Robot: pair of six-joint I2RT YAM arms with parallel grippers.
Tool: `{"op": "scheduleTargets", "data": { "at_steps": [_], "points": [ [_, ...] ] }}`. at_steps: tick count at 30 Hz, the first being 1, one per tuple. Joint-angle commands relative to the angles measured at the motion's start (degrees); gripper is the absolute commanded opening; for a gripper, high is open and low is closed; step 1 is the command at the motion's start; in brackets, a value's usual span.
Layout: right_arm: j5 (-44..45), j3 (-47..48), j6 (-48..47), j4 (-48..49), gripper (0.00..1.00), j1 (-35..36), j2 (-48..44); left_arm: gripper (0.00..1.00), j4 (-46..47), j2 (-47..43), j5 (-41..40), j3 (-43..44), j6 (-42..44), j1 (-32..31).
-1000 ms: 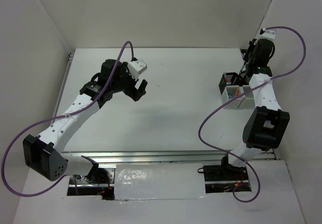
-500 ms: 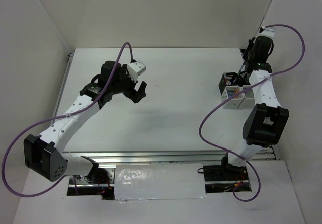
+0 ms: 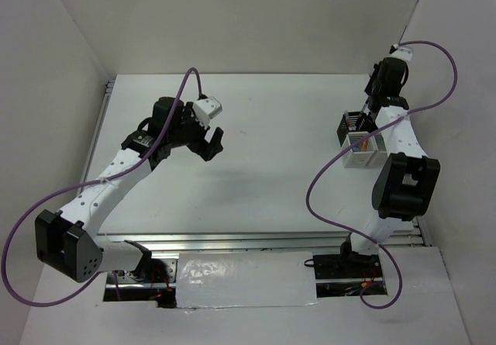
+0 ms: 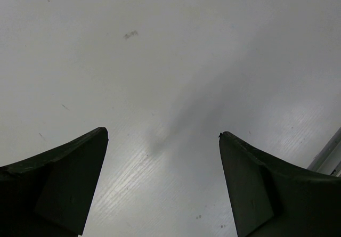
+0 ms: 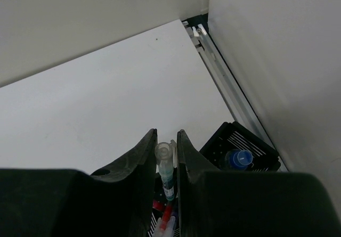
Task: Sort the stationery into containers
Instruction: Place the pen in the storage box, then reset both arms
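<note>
Down goes the right arm from where it was a second ago, its wrist swinging away from the right wall while its tip stays over the containers. The left gripper has eased a touch nearer its own base.

From above, the table shows no loose stationery at all. The bins sit clustered at the right edge, with the right arm's tip directly above them and the left arm hanging well apart over bare surface.

Left wrist view now: the fingers are spread wide, with nothing between them but white tabletop and a soft shadow. That hand carries nothing.

Right wrist view: the right gripper is closed down narrow, and a clear-capped pen sits snug between its fingers, apparently pinched. Below it, red pens already lie in a bin. Just to the right, a blue-capped bottle stands in the black bin against the wall.

My read is that this is the last piece. With the pen poised over its bin, what remains is a release and a clean lift away. The risk is the pen catching on a fingertip and tipping out.
</note>
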Motion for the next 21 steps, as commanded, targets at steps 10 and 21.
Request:
{"op": "scheduleTargets", "data": {
  "at_steps": [10,21],
  "points": [
    [1.45,-1.54,1.42,1.53,0.38,0.55,0.18,0.99,1.22,0.54,1.33,1.62,-3.30,1.95],
    [-2.85,-2.08,2.22,-4.08,0.63,0.90,-6.39,0.99,0.52,0.72,1.15,3.81,-6.38,6.17]
  ]
}}
